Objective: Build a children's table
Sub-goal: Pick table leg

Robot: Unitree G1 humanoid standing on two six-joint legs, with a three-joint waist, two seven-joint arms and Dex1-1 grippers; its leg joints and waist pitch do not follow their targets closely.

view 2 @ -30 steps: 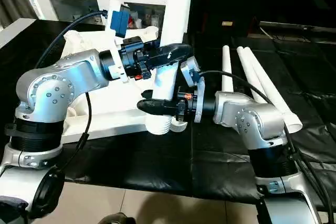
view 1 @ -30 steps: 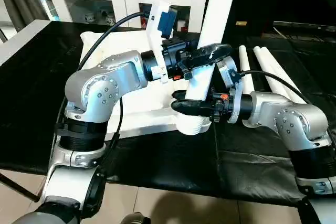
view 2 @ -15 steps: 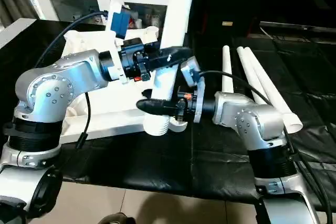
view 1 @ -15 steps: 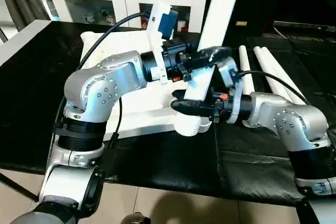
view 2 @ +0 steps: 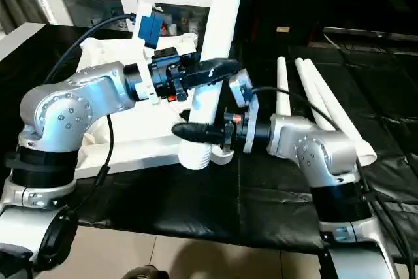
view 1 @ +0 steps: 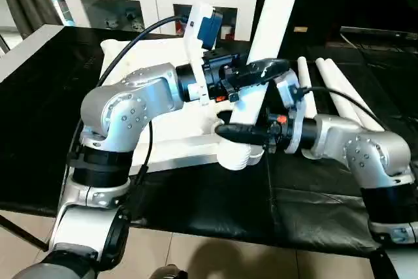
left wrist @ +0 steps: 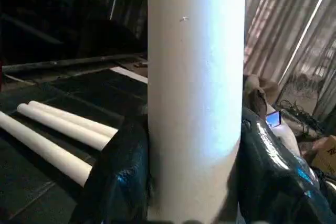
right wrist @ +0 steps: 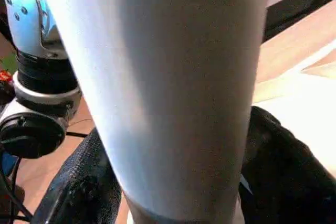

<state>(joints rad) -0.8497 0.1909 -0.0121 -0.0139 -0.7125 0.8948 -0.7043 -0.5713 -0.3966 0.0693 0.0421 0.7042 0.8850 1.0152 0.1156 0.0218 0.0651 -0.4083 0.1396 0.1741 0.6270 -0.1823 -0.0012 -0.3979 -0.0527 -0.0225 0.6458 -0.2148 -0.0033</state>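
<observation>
A: Where's the table leg (view 1: pixel 266 37)?

B: Upright in the tabletop's (view 1: pixel 171 140) near corner socket (view 1: pixel 239 154), leaning slightly. The left gripper (view 1: pixel 256 72) clamps it midway.

A: And the right gripper (view 1: pixel 240 132)?

B: Its fingers flank the leg low down, with slack showing. If the thread isn't seated, the leg could tip or cross-thread.

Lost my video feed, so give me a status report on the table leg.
Left gripper clamped on upright leg. Right gripper around it lower, near corner socket of tabletop. Spare legs lie aside.
</observation>
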